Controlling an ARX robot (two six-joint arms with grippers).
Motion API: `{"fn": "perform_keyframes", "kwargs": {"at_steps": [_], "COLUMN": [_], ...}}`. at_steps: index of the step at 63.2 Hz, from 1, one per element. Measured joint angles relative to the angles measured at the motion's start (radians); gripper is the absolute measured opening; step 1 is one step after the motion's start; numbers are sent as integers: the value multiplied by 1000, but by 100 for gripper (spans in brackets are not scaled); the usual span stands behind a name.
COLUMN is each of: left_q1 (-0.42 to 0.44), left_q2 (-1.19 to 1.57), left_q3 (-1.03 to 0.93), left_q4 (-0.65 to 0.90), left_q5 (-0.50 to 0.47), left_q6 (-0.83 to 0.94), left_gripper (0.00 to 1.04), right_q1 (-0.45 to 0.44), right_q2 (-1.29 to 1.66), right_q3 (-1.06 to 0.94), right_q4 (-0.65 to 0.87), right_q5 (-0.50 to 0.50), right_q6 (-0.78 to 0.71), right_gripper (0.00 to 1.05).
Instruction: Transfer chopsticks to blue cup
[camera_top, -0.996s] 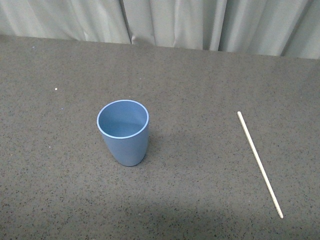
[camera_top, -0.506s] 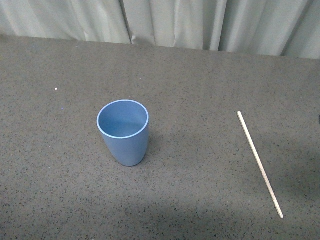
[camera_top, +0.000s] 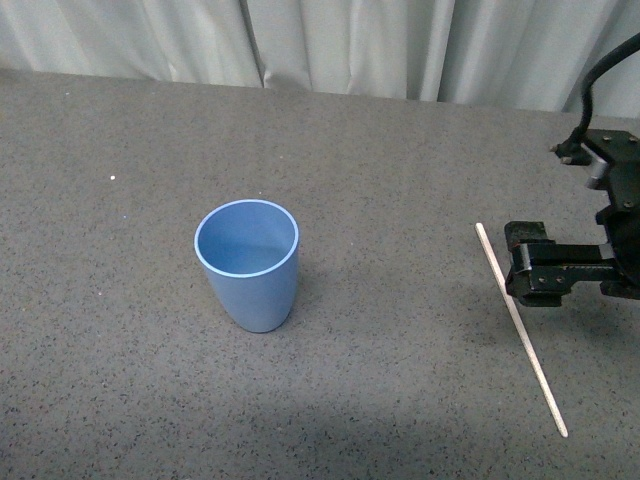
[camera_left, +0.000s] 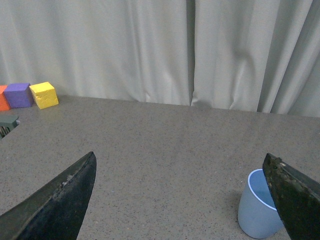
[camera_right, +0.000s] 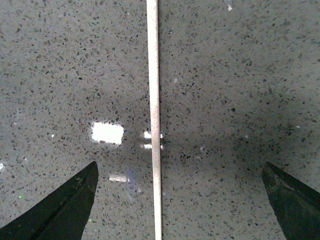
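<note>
The light-blue cup (camera_top: 247, 262) stands upright on the dark speckled table, left of centre; it also shows in the left wrist view (camera_left: 257, 205), partly behind one finger. The pale chopstick (camera_top: 519, 325) lies flat at the right. My right gripper (camera_top: 527, 263) is open, hovering above the chopstick's upper half. In the right wrist view the chopstick (camera_right: 154, 120) runs lengthwise between the wide-spread fingers, nearer one of them. My left gripper (camera_left: 180, 200) is open and empty, above the table, and out of the front view.
A grey curtain (camera_top: 350, 45) hangs behind the table's far edge. Yellow (camera_left: 44, 94), purple (camera_left: 18, 94) and orange blocks sit far off by the curtain in the left wrist view. A small white speck (camera_top: 112, 178) lies on the table.
My right arm has come into the front view from the right and now hangs over the chopstick. The cup and the chopstick have not moved.
</note>
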Motion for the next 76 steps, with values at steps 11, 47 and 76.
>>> {"fn": "perform_keyframes", "kwargs": {"at_steps": [11,47,76], "left_q1": [0,0,0], "left_q2": [0,0,0], "left_q3": [0,0,0], "left_q4": [0,0,0], "left_q5": [0,0,0], "left_q6": [0,0,0], "left_gripper": [98,98,98], "right_q1": [17,58,56], "right_q2": [102,217,160], "right_q3": [88,171,135], "right_q4": [-40,-85,-41], "right_q5": [-3,36,15], "right_q6": [42,61,100], "right_gripper": [95,33,1]}}
